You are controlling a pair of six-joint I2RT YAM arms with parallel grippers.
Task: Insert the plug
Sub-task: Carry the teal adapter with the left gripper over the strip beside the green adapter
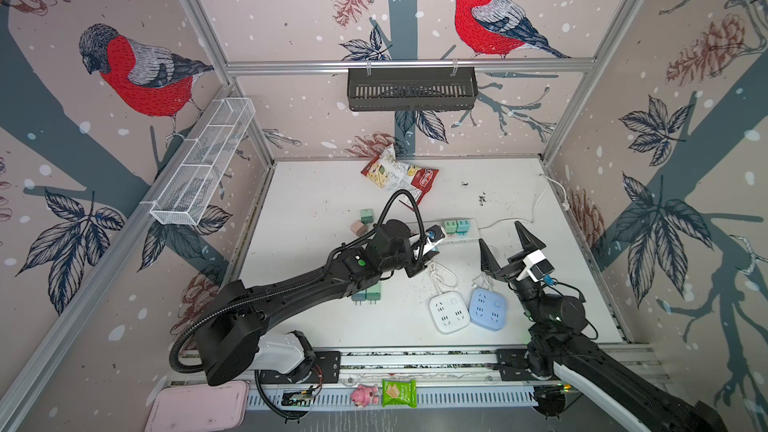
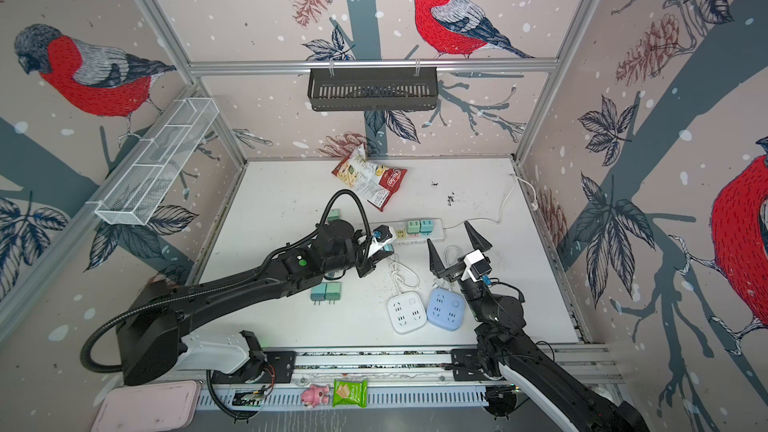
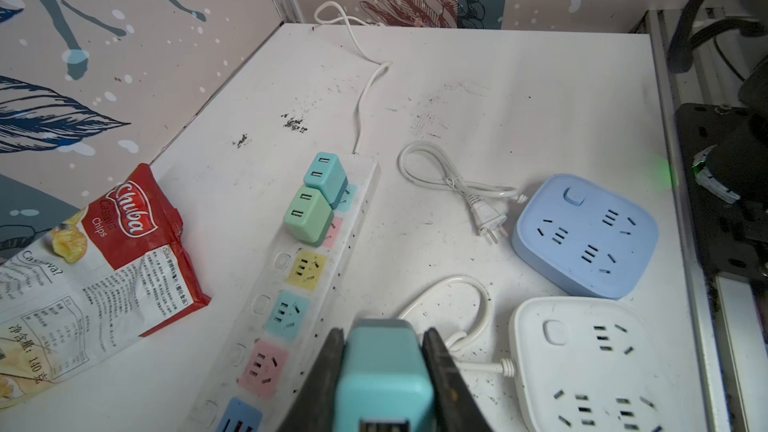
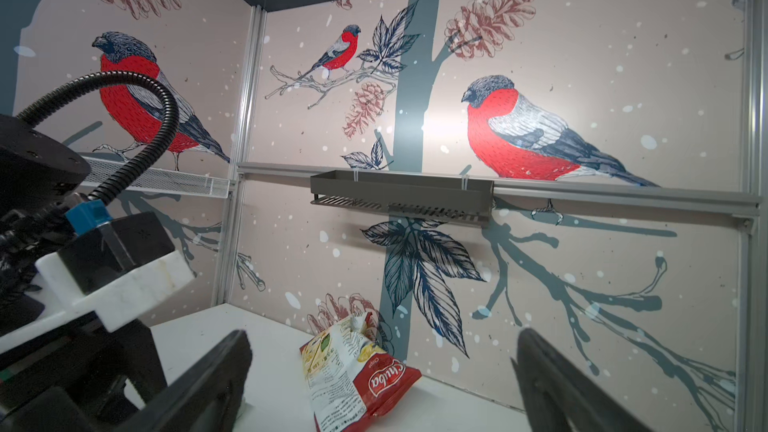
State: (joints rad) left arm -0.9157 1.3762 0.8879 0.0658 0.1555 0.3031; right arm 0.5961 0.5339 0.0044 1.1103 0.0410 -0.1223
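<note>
The room is a small booth. Its walls (image 1: 291, 14) are covered with paper showing red-breasted birds, pine cones and grey branches, and aluminium rails hold them. On the left wall hangs a white wire basket (image 1: 203, 160), and at the near left edge lies a pink tray (image 1: 195, 407).

The table (image 1: 316, 184) is white, with dark specks and scuff marks on it. On its left part lie a green cube (image 1: 366, 214) and a pink cube (image 1: 358, 227). Nearer, two adapters (image 1: 368, 295) lie partly under the left arm.

The left fingers (image 3: 326, 371) are closed on the teal plug (image 3: 384, 376), over the left end of the power strip (image 3: 291, 305) in the middle of the table. Whether the plug touches the strip I cannot tell. Farther right on the strip, a green adapter (image 3: 309, 216) and a teal adapter (image 3: 326, 174) are plugged in.

On the far wall hangs a black shelf (image 1: 411, 89), and below it on the table lies a chips bag (image 1: 401, 178). Nearer, a white socket block (image 1: 449, 311) and a blue socket block (image 1: 487, 309) lie side by side.

The right fingers (image 1: 487, 261) stand wide apart and hold nothing, just right of the strip. A white cable (image 1: 540, 197) runs from the strip to the far right corner.
</note>
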